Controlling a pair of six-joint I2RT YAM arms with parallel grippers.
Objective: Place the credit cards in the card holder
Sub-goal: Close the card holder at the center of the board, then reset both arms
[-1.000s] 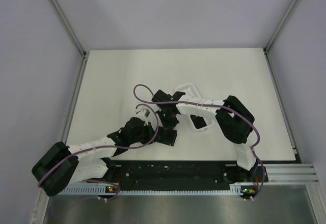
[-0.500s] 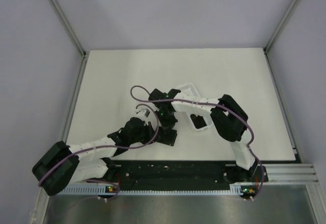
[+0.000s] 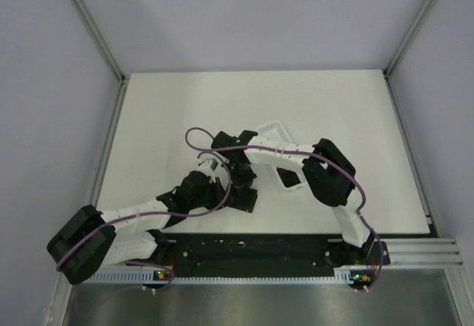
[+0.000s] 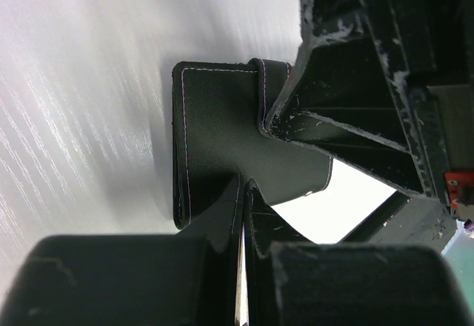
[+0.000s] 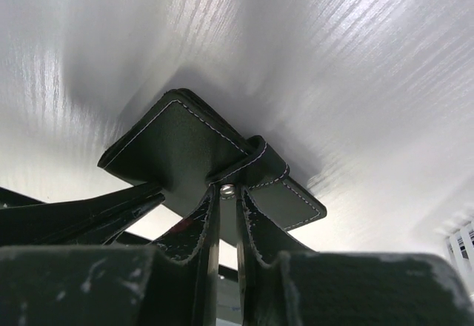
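Observation:
The card holder (image 3: 245, 201) is a black stitched wallet lying near the table's front middle. In the left wrist view the card holder (image 4: 215, 118) lies on the white table and my left gripper (image 4: 244, 193) is shut against its near edge. In the right wrist view the card holder (image 5: 170, 148) shows its strap with a metal snap (image 5: 227, 190). My right gripper (image 5: 227, 204) is shut on that strap tab. From above, the left gripper (image 3: 224, 193) and right gripper (image 3: 238, 176) meet over the wallet. No credit cards are in view.
A long white plastic tray (image 3: 272, 128) lies behind the grippers, partly under the right arm. The right gripper's fingers (image 4: 348, 81) fill the upper right of the left wrist view. The left gripper's fingers (image 5: 74, 218) show at lower left in the right wrist view.
The right arm's wrist and elbow have shifted a little to the left. The left arm and the card holder have stayed where they were.

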